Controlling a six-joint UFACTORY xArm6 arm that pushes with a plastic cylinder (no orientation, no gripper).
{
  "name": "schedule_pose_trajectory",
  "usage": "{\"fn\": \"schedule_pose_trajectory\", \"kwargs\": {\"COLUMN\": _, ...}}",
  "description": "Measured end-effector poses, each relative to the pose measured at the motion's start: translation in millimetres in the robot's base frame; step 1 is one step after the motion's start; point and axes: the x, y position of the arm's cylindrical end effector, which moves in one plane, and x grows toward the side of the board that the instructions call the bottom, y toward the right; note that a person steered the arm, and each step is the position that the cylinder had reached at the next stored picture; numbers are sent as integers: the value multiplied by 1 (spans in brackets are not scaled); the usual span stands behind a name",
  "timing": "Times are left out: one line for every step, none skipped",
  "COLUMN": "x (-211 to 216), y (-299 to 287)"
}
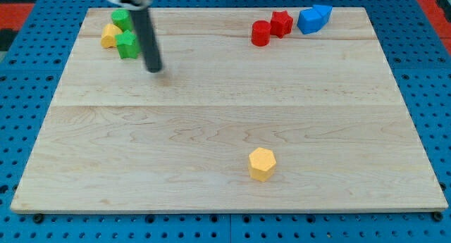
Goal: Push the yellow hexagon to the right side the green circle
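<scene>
Camera view: yellow hexagon [261, 163] sits alone, faceted.

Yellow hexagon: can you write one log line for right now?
yellow hexagon: bottom centre, untouched | my tip: far off, beside top-left cluster | green circle: top-left | push: not started

No legible txt or labels

Hexagon [261, 163] lies bottom centre, far from top-left cluster [120, 33]
</scene>
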Motion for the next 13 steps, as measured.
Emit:
{"fn": "schedule_pose_trajectory", "kwargs": {"x": 39, "y": 116}}
{"fn": "schedule_pose_trajectory", "kwargs": {"x": 112, "y": 198}}
{"fn": "schedule_pose_trajectory", "kwargs": {"x": 199, "y": 201}}
{"fn": "schedule_pose_trajectory", "kwargs": {"x": 216, "y": 127}}
{"fn": "schedule_pose_trajectory", "kwargs": {"x": 200, "y": 48}}
{"fn": "schedule_pose_trajectory", "kwargs": {"x": 193, "y": 79}}
{"fn": "schedule_pose_trajectory", "kwargs": {"x": 199, "y": 112}}
{"fn": "schedule_pose_trajectory", "kwargs": {"x": 197, "y": 113}}
{"fn": "schedule_pose_trajectory", "kwargs": {"x": 182, "y": 111}}
{"fn": "schedule_pose_trajectory", "kwargs": {"x": 136, "y": 111}}
{"fn": "schedule_pose_trajectory", "kwargs": {"x": 92, "y": 89}}
{"fn": "schedule_pose_trajectory", "kwargs": {"x": 55, "y": 45}}
{"fn": "schedule_pose_trajectory", "kwargs": {"x": 21, "y": 30}}
